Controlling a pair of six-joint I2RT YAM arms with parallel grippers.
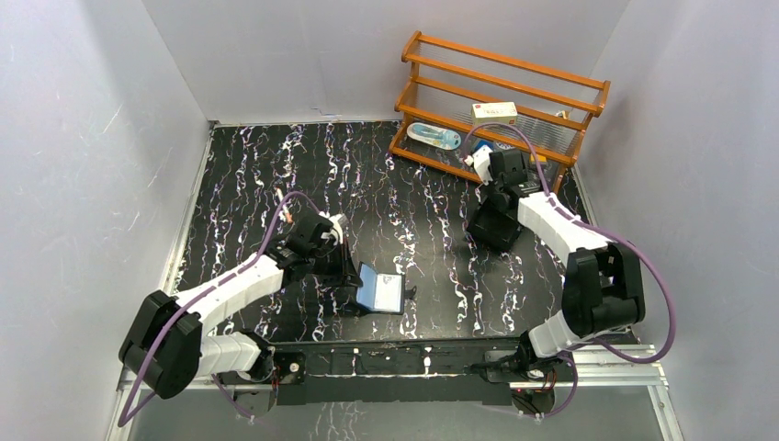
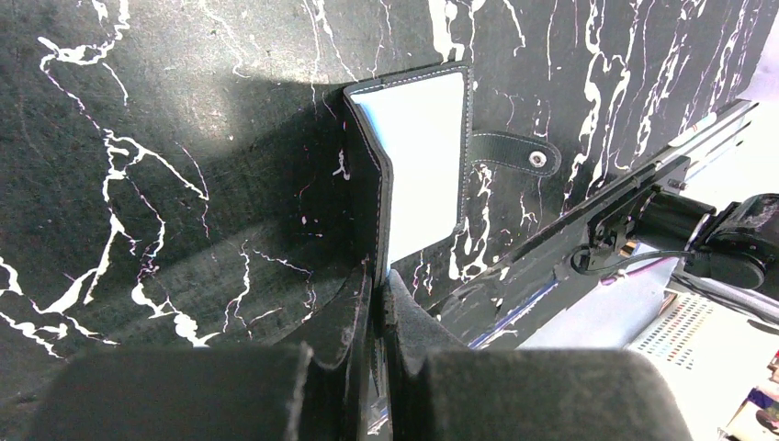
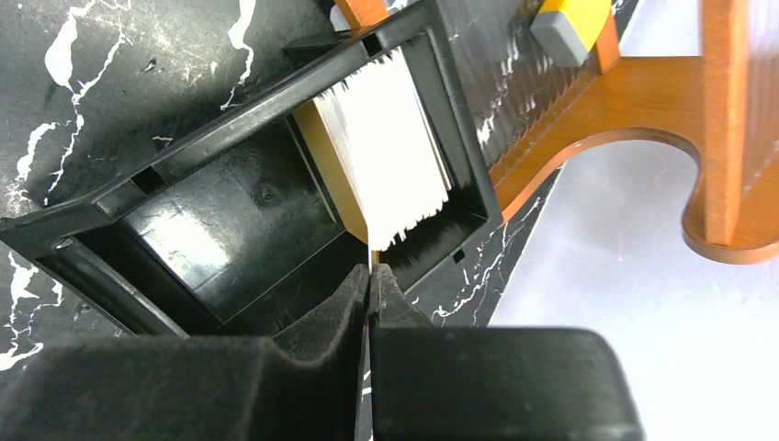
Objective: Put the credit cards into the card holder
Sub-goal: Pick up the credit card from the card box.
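The card holder [image 1: 378, 289], a black wallet with a pale blue inner face [image 2: 423, 165], stands open on the mat at front centre. My left gripper [image 2: 378, 276] is shut on the edge of its upright cover. Its snap tab [image 2: 514, 152] lies flat to the right. The credit cards [image 3: 395, 138], a white stack with a tan one [image 3: 331, 175] beside it, stand on edge in a black open-topped box [image 3: 230, 119]. My right gripper [image 3: 371, 269] reaches down into that box [image 1: 494, 230], and its jaws are shut on the thin top edge of one card of the stack.
A wooden rack [image 1: 501, 92] stands at the back right, right behind the box, with a small carton [image 1: 494, 111] and a blue-white packet [image 1: 434, 136] on its shelves. Its curved foot [image 3: 643, 101] sits close to the box. The table's front rail [image 2: 588, 230] runs just in front of the wallet.
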